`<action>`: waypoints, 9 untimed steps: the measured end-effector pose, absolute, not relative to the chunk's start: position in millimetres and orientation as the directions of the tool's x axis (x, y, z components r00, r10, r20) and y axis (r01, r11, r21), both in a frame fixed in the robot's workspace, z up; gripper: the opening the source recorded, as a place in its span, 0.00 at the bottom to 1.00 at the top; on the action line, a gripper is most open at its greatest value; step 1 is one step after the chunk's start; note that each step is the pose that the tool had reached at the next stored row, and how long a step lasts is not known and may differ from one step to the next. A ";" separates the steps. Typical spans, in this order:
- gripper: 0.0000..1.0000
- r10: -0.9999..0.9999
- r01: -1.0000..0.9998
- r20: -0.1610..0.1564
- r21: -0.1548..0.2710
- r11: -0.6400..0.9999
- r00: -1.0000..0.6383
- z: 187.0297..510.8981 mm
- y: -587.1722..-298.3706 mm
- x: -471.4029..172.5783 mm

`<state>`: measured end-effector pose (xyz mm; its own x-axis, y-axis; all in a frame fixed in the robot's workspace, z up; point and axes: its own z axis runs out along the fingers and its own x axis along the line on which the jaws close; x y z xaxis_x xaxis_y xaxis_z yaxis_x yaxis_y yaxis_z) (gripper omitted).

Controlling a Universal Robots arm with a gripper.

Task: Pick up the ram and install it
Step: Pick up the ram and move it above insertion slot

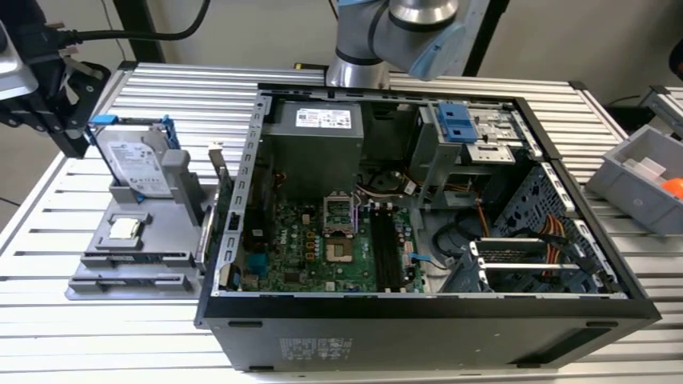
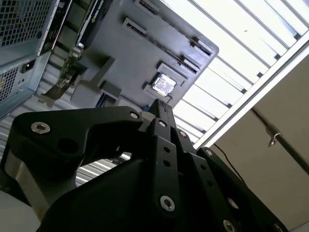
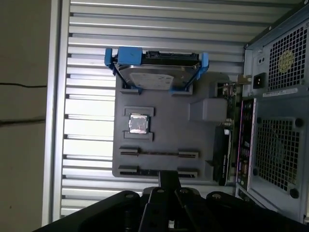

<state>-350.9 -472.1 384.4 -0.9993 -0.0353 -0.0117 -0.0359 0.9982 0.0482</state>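
The ram point(image 3: 159, 153), judged light, stiff and fragile, stands on edge in the grey tray point(image 3: 169, 137) at the exterior view's left and is best held across its flat faces at mid-length; the gripper point(image 3: 169, 180) hangs nearby, open or closed unclear.

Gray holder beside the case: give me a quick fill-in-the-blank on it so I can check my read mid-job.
1. The hard drive stands on the gray holder in a ___ bracket.
2. The gray holder lies on the exterior view's ___ of the computer case.
3. The gripper hangs by the gray holder, ___ the computer case.

Missing words: blue; left; outside.
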 end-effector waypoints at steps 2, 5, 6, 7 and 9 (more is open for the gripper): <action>0.00 -0.035 -0.036 -0.012 0.048 0.998 -0.999 384.1 -474.4 -350.8; 0.00 -0.034 -0.034 -0.012 0.048 0.998 -0.999 383.8 -478.3 -350.8; 0.00 -0.032 -0.033 -0.012 0.048 0.998 -0.999 383.8 -479.3 -350.8; 0.00 -0.030 -0.030 -0.012 0.048 0.998 -0.999 383.5 -480.3 -350.8; 0.00 -0.024 -0.025 -0.012 0.048 0.999 -1.000 383.4 -482.1 -350.8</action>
